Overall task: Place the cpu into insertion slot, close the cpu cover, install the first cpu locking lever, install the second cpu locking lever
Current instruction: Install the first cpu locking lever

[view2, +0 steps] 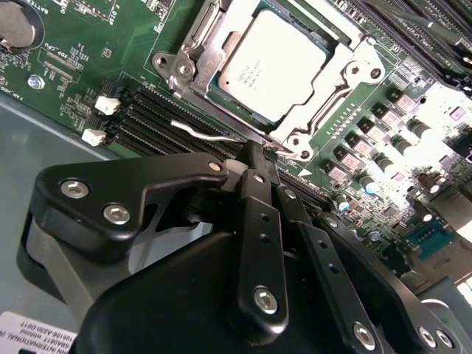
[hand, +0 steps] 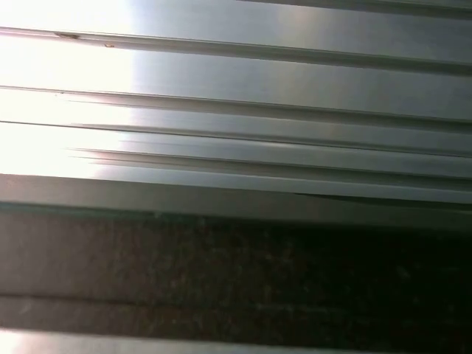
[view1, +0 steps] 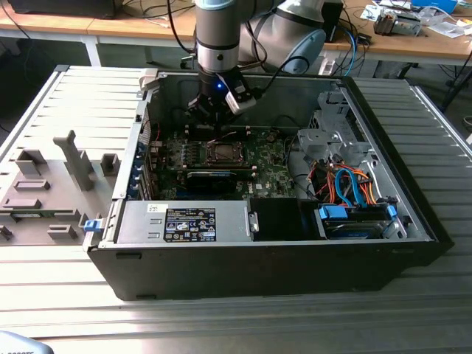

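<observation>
The cpu [view2: 269, 63] lies flat in the insertion slot [view1: 221, 153] on the green motherboard [view2: 133, 51], its silvery top showing. The cpu cover [view2: 346, 70] lies down around it as a metal frame. A thin silver locking lever [view2: 199, 133] sticks out along one side of the socket, beside the black memory slots. My gripper [view2: 257, 151] is shut, its black fingers [view2: 258, 214] pressed together. The tips rest right at the lever's inner end by the socket's corner. I cannot tell whether the wire is pinched between them. In the exterior view my gripper [view1: 209, 118] hangs just behind the socket inside the open computer case.
The case's walls [view1: 155, 96] surround the board. A power supply [view1: 184, 221] sits at the front and a drive cage with orange and blue cables [view1: 346, 184] at the exterior view's right. A grey fixture plate [view1: 51, 184] lies outside on the ribbed metal table [hand: 236, 96].
</observation>
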Action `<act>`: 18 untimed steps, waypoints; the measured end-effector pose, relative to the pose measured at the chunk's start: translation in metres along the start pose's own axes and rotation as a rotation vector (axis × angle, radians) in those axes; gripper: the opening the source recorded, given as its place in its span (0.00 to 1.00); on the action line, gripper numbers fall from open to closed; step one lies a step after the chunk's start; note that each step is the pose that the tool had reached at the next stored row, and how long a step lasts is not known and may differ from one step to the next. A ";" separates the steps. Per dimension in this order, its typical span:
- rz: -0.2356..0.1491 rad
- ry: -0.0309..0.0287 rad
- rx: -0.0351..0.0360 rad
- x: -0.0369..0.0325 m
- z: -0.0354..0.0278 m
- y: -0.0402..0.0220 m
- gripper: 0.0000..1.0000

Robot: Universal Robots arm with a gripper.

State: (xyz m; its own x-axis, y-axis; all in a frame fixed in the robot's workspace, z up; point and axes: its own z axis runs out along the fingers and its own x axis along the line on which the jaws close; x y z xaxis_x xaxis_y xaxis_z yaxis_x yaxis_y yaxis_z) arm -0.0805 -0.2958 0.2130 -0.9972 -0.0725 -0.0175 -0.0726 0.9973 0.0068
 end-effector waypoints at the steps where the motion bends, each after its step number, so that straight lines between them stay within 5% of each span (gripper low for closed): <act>1: 0.000 0.0000 -0.0001 -0.0002 0.0005 0.0000 0.11; 18: 0.000 0.0003 0.0000 -0.0149 0.0127 -0.0012 0.11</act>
State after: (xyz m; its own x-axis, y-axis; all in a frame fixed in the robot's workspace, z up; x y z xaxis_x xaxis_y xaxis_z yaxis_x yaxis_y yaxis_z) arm -0.0654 -0.2958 0.2005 -0.9972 -0.0722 -0.0172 -0.0724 0.9974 0.0067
